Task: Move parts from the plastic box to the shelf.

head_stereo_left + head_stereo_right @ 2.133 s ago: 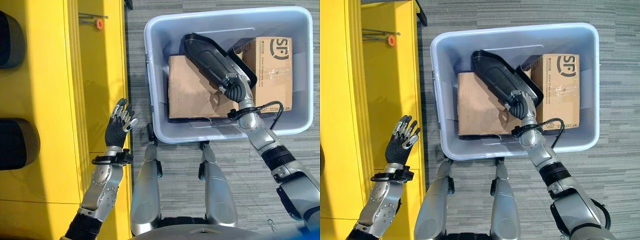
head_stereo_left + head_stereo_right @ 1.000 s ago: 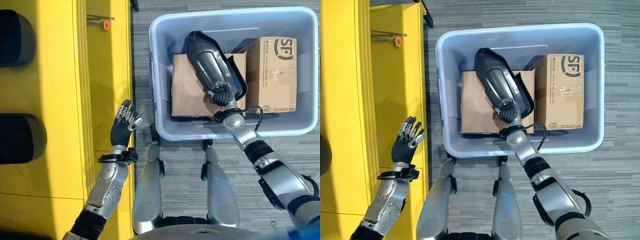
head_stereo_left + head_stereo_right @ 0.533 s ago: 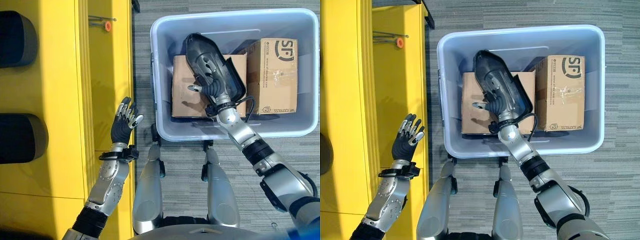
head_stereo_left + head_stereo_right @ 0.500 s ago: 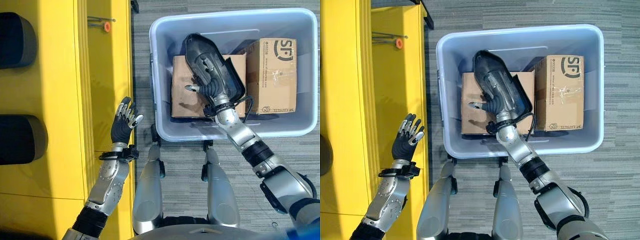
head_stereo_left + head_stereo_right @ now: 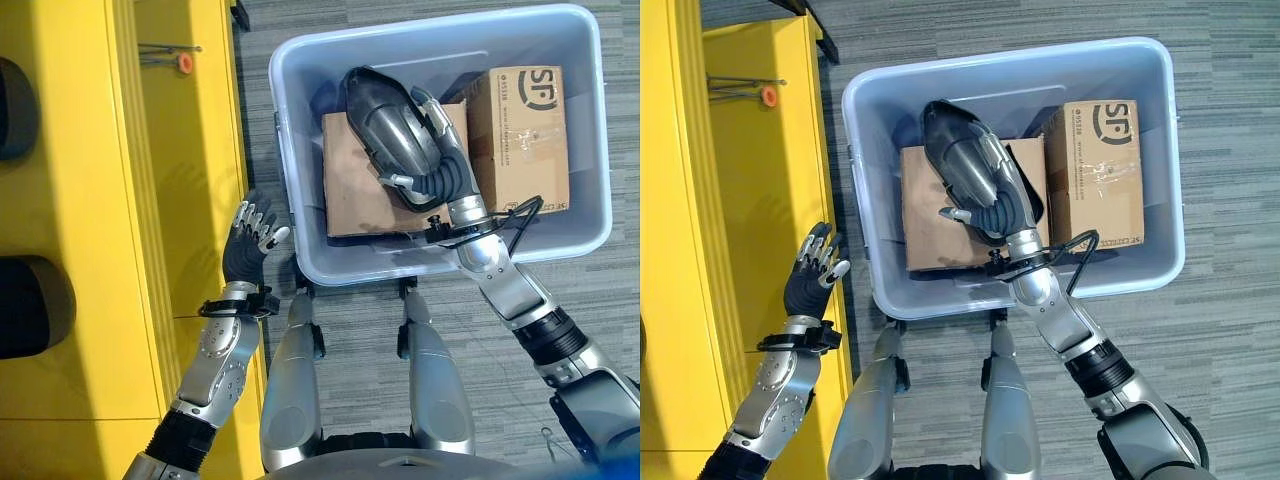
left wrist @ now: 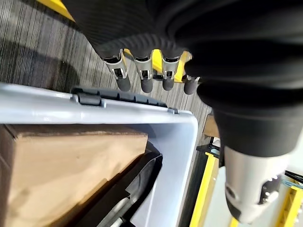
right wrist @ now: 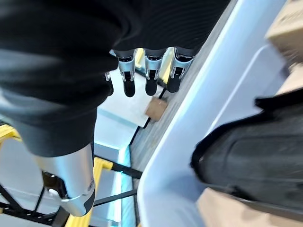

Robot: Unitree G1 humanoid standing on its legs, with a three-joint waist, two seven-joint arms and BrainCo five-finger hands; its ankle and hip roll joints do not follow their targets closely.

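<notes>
A long black moulded part (image 5: pixel 385 130) lies slanted across a flat cardboard box (image 5: pixel 345 195) inside the grey plastic box (image 5: pixel 300 255). My right hand (image 5: pixel 447 182) hovers above the part's near end, open. Its fingers (image 5: pixel 432 112) run straight along the part's right edge and its thumb (image 5: pixel 396 181) sticks out over the part. The right wrist view shows straight fingers (image 7: pixel 149 78) with the black part (image 7: pixel 255 151) beyond them. My left hand (image 5: pixel 250 245) is raised, open and holding nothing, between the yellow shelf (image 5: pixel 180 170) and the plastic box.
A second, printed cardboard box (image 5: pixel 520 125) stands at the plastic box's right side. On the shelf lie a thin tool with an orange tip (image 5: pixel 183 62) and two dark rounded parts (image 5: pixel 12 95) (image 5: pixel 30 305). Grey carpet (image 5: pixel 600 300) surrounds the plastic box.
My right hand let go of the part's near end, spread its thumb and rose over the part. The part swung from slanted towards upright. The camera shifted. The left hand stayed raised.
</notes>
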